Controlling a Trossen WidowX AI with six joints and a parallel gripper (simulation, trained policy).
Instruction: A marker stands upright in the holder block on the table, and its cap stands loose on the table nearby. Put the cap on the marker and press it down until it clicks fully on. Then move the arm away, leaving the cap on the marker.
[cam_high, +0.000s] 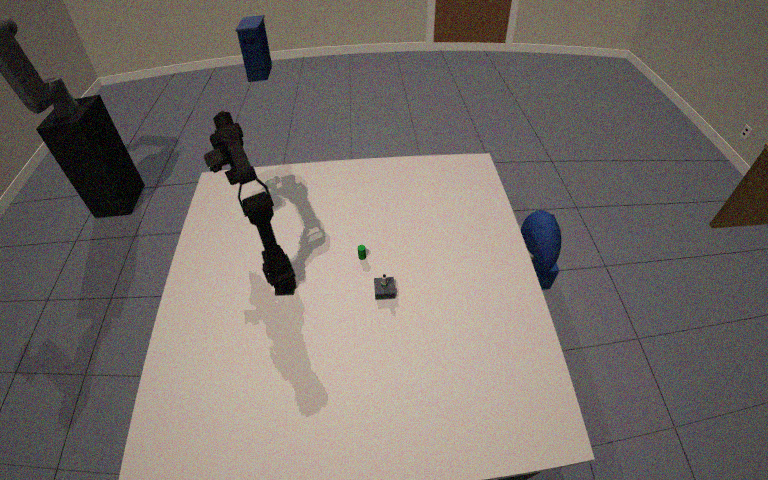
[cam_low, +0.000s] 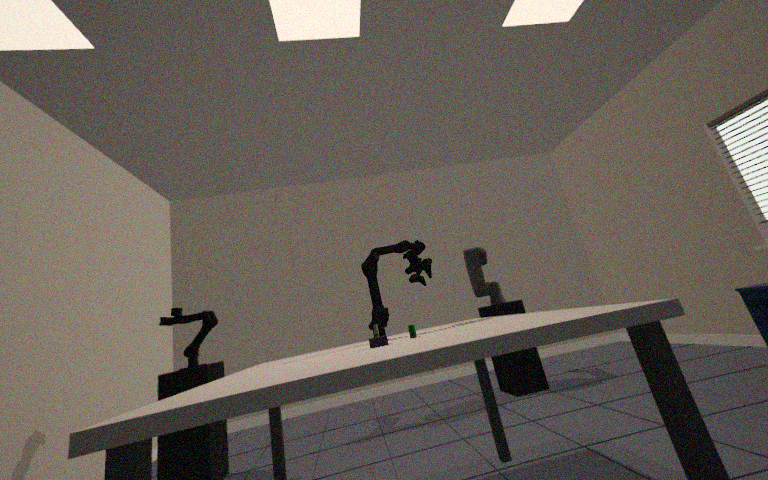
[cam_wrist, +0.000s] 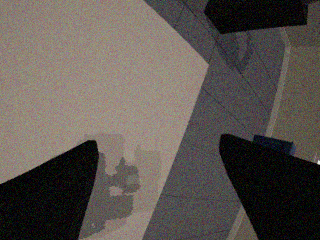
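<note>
The green cap (cam_high: 361, 252) (cam_low: 412, 331) stands alone on the table (cam_high: 453, 367) (cam_low: 509, 339) (cam_wrist: 100, 75). The short marker (cam_high: 384, 279) (cam_low: 375, 331) stands upright in the dark grey holder block (cam_high: 385, 295) (cam_low: 378, 343), with no cap on it. My gripper (cam_low: 427, 280) (cam_wrist: 159, 145) is open, its two black fingers wide apart with nothing between them. It hangs high above the table, toward the far left edge in the top view and well away from the cap and the holder. The cap, marker and holder are out of the wrist view.
The arm's base (cam_high: 280, 277) stands on the table left of the holder. Off the table are a black pedestal (cam_high: 93, 164) with another arm, a blue box (cam_high: 254, 50) and a blue rounded object (cam_high: 542, 237) by the right edge. The wrist view shows the table's corner and floor.
</note>
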